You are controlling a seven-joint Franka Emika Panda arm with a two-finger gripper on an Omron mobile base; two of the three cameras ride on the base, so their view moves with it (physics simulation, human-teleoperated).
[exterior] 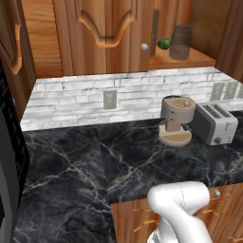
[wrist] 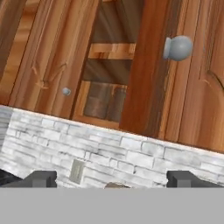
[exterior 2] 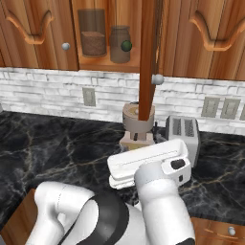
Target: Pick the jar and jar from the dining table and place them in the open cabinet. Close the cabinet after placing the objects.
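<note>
Jars both stand on the cabinet's shelf, past my pincer (wrist: 111, 179), whose tips rise spread wide and empty at the bottom of the hand view, pointed at the open cabinet (wrist: 109, 65). In the right base view, upper middle, the taller jar (exterior 2: 93, 33) stands just beside the smaller jar (exterior 2: 119, 44), with a green ball (exterior 2: 126, 46) behind it. The cabinet door (exterior 2: 147, 57) stands ajar, edge-on, its silver knob (exterior 2: 157, 79) facing me. Below, on the black marble desk (exterior: 95, 166), sit a round appliance (exterior: 176, 118) and a toaster (exterior: 213, 122).
</note>
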